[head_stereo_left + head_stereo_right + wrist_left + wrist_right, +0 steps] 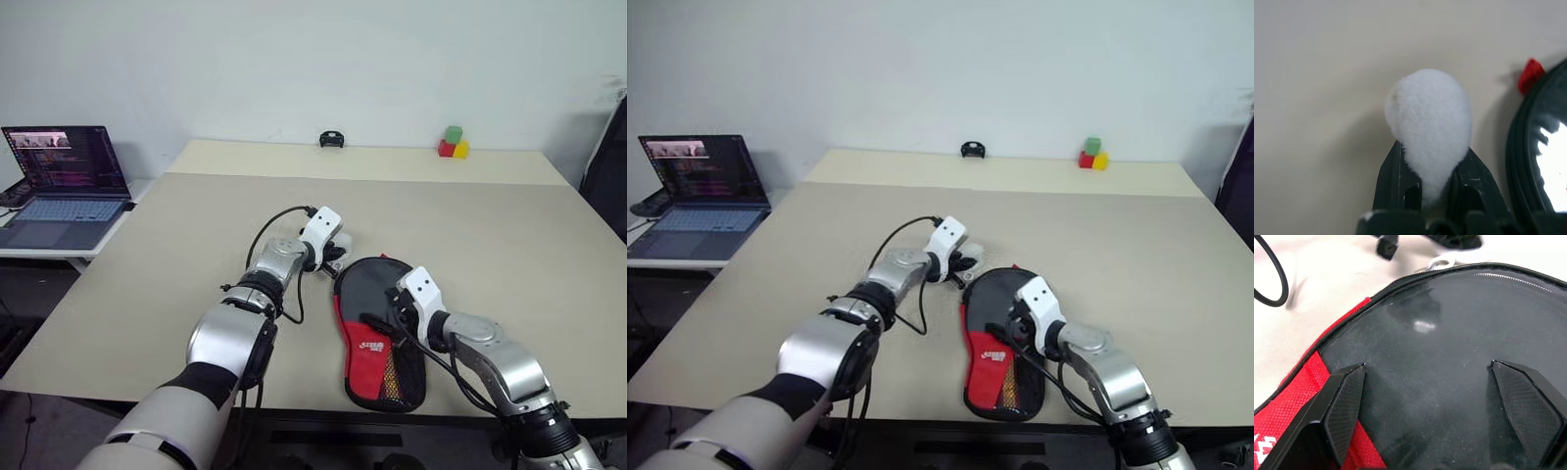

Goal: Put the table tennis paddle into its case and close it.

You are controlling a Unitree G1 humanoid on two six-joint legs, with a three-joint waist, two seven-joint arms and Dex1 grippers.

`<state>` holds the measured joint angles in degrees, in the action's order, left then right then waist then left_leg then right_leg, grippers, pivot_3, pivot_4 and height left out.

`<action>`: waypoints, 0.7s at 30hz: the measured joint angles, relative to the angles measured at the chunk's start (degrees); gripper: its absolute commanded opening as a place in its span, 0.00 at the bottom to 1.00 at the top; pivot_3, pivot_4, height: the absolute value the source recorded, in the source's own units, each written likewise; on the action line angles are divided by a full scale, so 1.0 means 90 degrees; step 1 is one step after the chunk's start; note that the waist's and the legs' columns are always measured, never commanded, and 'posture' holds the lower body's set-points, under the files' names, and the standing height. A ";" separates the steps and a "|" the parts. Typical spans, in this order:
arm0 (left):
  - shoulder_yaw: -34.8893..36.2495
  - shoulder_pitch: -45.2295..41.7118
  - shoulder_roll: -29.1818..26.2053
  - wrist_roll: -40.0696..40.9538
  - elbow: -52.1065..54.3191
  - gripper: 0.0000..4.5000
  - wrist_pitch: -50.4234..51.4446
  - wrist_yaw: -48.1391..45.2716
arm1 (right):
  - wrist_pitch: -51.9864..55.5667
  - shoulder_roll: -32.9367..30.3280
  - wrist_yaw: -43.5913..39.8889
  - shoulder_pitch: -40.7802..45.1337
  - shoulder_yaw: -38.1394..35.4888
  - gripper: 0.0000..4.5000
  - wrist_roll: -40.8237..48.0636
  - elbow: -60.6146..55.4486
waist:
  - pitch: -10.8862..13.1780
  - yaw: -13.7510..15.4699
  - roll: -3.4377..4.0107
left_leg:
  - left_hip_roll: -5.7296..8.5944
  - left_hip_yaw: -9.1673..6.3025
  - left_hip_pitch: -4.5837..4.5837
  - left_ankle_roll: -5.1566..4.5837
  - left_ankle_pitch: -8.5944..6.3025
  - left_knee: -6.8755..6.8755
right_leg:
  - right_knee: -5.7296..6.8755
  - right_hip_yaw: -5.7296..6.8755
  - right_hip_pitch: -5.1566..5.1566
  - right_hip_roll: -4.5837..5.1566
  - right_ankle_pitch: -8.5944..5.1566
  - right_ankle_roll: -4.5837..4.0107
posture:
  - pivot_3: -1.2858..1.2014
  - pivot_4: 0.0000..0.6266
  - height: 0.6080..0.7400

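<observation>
Near the front edge of the beige surface [509, 245] lies the case [377, 338], black with a red panel and mesh pocket, its rounded end pointing away from the robot. Over that rounded end hovers the right gripper [1427, 396], its jaws spread wide and empty, one finger [1344, 404] above the red trim, the other over the black cover. Whether the table tennis paddle already sits inside I cannot tell; no part of it lies out on the surface.

Just beyond the case's far rim, the left gripper [1432, 188] has its jaws clenched on the small white ball [1427, 132], the fluffy pull that hangs from the zip. A red tab [1530, 78] sits off to the side of those jaws, at the case's edge.

This looks like the zipping stage. To do it well, the left jaws should draw the ball along the curve of the rim, not straight away from it, while the right jaws press down on the cover so the case does not slide or lift.
</observation>
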<state>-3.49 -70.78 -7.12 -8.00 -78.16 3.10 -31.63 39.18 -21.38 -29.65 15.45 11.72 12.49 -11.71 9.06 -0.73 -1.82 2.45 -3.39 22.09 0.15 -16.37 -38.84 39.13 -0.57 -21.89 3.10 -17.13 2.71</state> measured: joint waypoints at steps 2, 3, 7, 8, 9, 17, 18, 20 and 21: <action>-0.0001 -0.0150 0.0048 -0.0082 -0.0034 0.06 -0.0057 0.0218 | 0.0005 0.0040 0.0106 -0.0120 -0.0016 1.00 -0.0001 -0.0115 | -0.0001 0.0014 0.0000 | 0.0000 0.0000 -0.0014 0.0000 -0.0001 0.0003 | -0.0007 0.0003 0.0015 0.0000 -0.0001 0.0001 | 0.52 0.24 1.00; -0.0001 -0.0201 0.0073 -0.0109 -0.0039 0.06 -0.0107 0.0304 | 0.0010 0.0070 0.0146 -0.0152 -0.0027 1.00 -0.0001 -0.0144 | -0.0001 0.0019 0.0000 | 0.0000 0.0001 -0.0017 -0.0001 -0.0001 0.0004 | -0.0007 0.0004 0.0017 0.0000 -0.0001 0.0001 | 0.52 0.24 1.00; -0.0003 -0.0269 0.0218 -0.0243 -0.0078 0.06 -0.0210 0.0585 | 0.0043 0.0170 0.0326 -0.0337 -0.0047 1.00 -0.0003 -0.0334 | -0.0003 0.0031 0.0000 | 0.0000 0.0001 -0.0020 0.0000 -0.0001 0.0005 | -0.0007 0.0008 0.0018 -0.0001 -0.0001 0.0001 | 0.52 0.24 1.00; -0.0003 -0.0270 0.0251 -0.0269 -0.0092 0.06 -0.0224 0.0629 | 0.0066 0.0187 0.0387 -0.0401 -0.0046 1.00 -0.0004 -0.0416 | -0.0003 0.0031 0.0000 | 0.0000 0.0001 -0.0020 0.0000 -0.0001 0.0005 | -0.0007 0.0009 0.0018 -0.0001 -0.0001 0.0001 | 0.52 0.24 1.00; -0.0002 -0.0273 0.0284 -0.0298 -0.0101 0.06 -0.0228 0.0674 | 0.0083 0.0206 0.0423 -0.0442 -0.0046 1.00 -0.0003 -0.0464 | -0.0003 0.0033 0.0000 | 0.0000 0.0002 -0.0021 0.0000 -0.0001 0.0005 | -0.0007 0.0009 0.0018 -0.0001 -0.0001 0.0001 | 0.52 0.24 1.00; -0.0007 -0.0419 0.0818 -0.0545 -0.0169 0.06 -0.0246 0.0880 | 0.0371 0.0288 0.0736 -0.0888 -0.0045 1.00 0.0000 -0.1089 | -0.0004 0.0051 -0.0002 | 0.0001 0.0001 -0.0020 -0.0001 -0.0001 0.0006 | -0.0010 0.0016 0.0020 -0.0002 -0.0001 0.0002 | 0.52 0.24 1.00; -0.0007 -0.0459 0.0916 -0.0589 -0.0185 0.06 -0.0246 0.0943 | 0.0443 0.0311 0.0813 -0.0978 -0.0042 1.00 0.0000 -0.1218 | -0.0004 0.0052 -0.0001 | 0.0000 0.0001 -0.0020 -0.0001 -0.0001 0.0006 | -0.0010 0.0015 0.0020 -0.0002 -0.0001 0.0002 | 0.52 0.24 1.00; -0.0007 -0.0527 0.1082 -0.0641 -0.0193 0.06 -0.0247 0.1016 | 0.0492 0.0331 0.0908 -0.1160 -0.0042 1.00 0.0003 -0.1427 | -0.0004 0.0071 -0.0002 | 0.0001 0.0000 -0.0019 0.0000 -0.0001 0.0007 | -0.0013 0.0016 0.0022 -0.0002 -0.0002 0.0003 | 0.52 0.24 1.00; -0.0008 -0.0555 0.1154 -0.0663 -0.0199 0.06 -0.0247 0.1076 | 0.0547 0.0352 0.0952 -0.1232 -0.0041 1.00 0.0004 -0.1522 | -0.0004 0.0072 -0.0002 | 0.0001 0.0001 -0.0019 0.0000 -0.0001 0.0007 | -0.0013 0.0016 0.0022 -0.0002 -0.0002 0.0003 | 0.52 0.24 1.00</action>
<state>-3.56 -75.77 3.27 -13.96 -79.96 0.88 -21.94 44.10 -18.21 -21.08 4.36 11.36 12.53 -25.41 9.02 -0.09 -1.83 2.47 -3.39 21.92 0.14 -16.38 -38.78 39.01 -0.43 -21.69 3.09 -17.15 2.74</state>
